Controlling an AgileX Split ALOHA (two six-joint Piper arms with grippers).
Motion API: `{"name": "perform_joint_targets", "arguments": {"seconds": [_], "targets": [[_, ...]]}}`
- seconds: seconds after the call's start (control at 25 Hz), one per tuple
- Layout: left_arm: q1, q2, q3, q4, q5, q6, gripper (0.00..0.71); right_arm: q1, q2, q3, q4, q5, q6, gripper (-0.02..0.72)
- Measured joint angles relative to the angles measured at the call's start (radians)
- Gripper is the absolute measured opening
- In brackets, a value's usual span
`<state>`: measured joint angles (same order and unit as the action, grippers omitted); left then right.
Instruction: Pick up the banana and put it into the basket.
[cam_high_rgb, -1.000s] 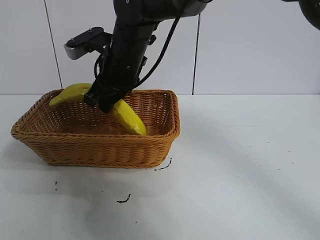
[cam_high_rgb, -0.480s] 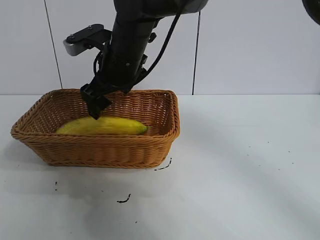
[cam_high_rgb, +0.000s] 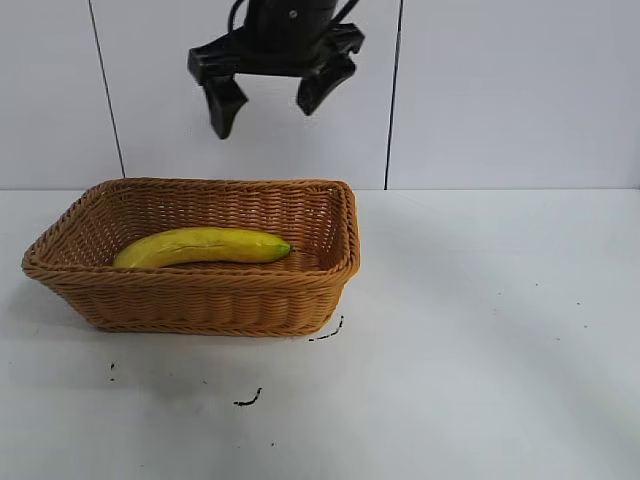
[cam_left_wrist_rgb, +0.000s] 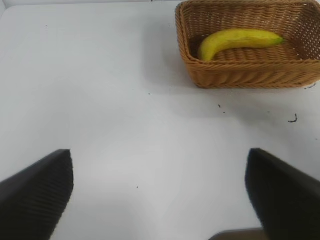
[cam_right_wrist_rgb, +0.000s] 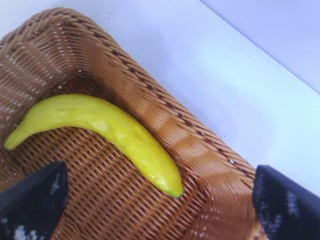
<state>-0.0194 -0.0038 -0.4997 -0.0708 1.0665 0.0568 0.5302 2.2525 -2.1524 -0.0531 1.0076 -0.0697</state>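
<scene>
In the exterior view, the long curved yellow banana (cam_high_rgb: 203, 246) is lying flat inside the tan woven wicker basket (cam_high_rgb: 215, 296), while the right gripper (cam_high_rgb: 270, 98) is hanging above, spread wide, holding nothing. In the left wrist view, the left gripper (cam_left_wrist_rgb: 160, 192) is hovering wide apart over the white table (cam_left_wrist_rgb: 110, 90), empty. In the right wrist view, the banana (cam_right_wrist_rgb: 100, 132) is resting on the basket floor (cam_right_wrist_rgb: 80, 185).

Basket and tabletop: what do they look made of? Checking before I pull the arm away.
The basket looks like tan-brown woven wicker, matte, with visible strands and a braided rim; natural or synthetic fibre, I cannot tell. The tabletop looks like a smooth white hard surface with a faint sheen and small dark specks. The banana lies inside, and the right gripper hangs open above.
</scene>
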Motion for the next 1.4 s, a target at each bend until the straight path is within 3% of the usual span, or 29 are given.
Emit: {"name": "perform_joint_targets", "arguments": {"seconds": [0.2, 0.64, 1.04, 1.4], "targets": [[0.0, 0.0, 0.0, 0.0, -0.001, 0.0, 0.693, -0.165, 0.0, 0.0, 0.053, 0.094, 0.004, 0.69], [0.0, 0.0, 0.0, 0.0, -0.001, 0.0, 0.693, -0.442, 0.0, 0.0, 0.053, 0.205, 0.008, 0.69], [0.0, 0.0, 0.0, 0.0, -0.001, 0.0, 0.693, -0.512, -0.006, 0.016, 0.053, 0.204, 0.04, 0.69], [0.0, 0.0, 0.0, 0.0, -0.001, 0.0, 0.693, -0.512, -0.225, 0.333, 0.063, 0.204, 0.04, 0.69]]}}
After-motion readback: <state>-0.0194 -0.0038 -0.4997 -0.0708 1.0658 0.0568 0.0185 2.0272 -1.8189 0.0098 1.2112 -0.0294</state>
